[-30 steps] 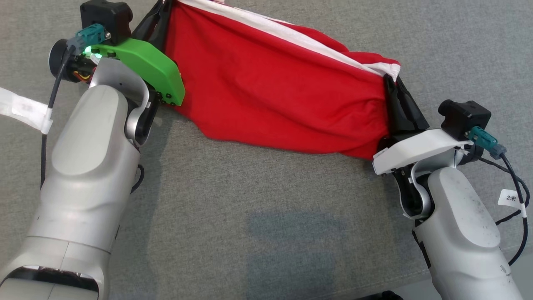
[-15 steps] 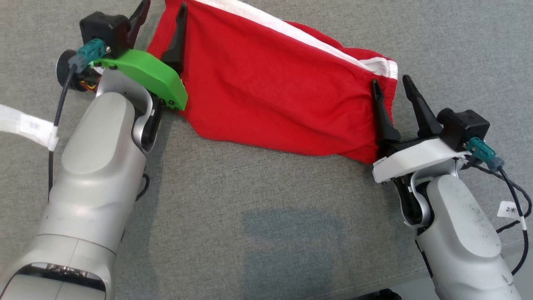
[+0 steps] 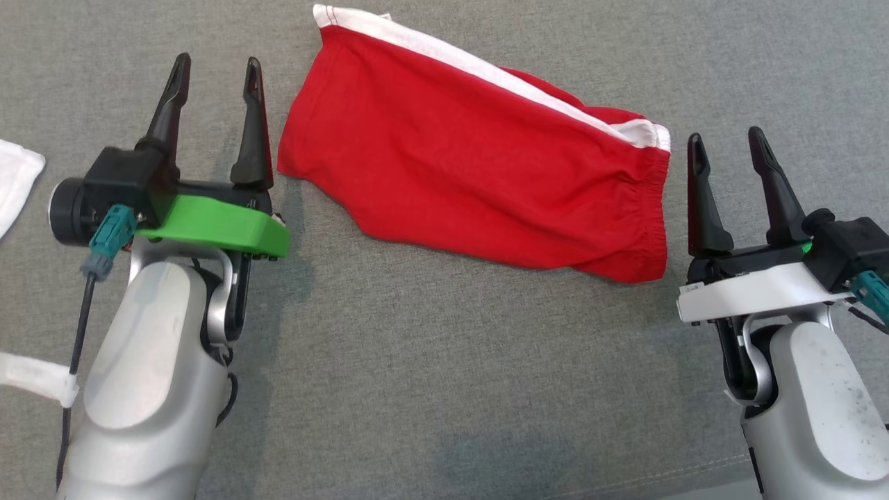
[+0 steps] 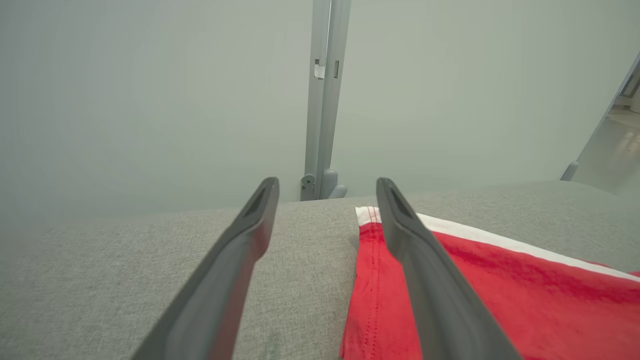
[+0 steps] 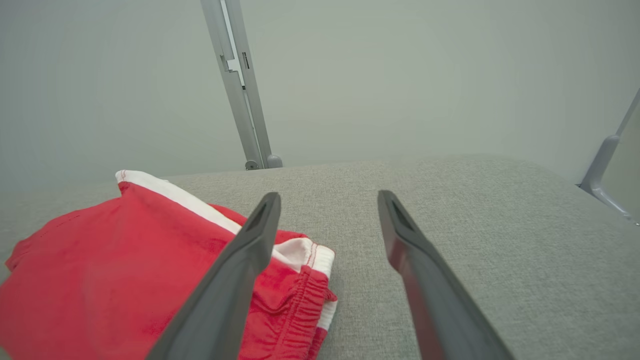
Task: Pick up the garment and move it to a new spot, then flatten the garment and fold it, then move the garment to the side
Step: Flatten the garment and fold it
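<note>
Garment (image 3: 472, 167) lies flat between left hand (image 3: 217, 62) and right hand (image 3: 725, 135); both spread.

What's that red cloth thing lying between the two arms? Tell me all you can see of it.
The red garment looks like soft knit shorts, with a white stripe along its far edge and a gathered elastic waistband at the right end. It lies fairly flat and slanted on the grey fabric surface. Nothing grips it: the open left gripper and right gripper stand beside its ends.
</note>
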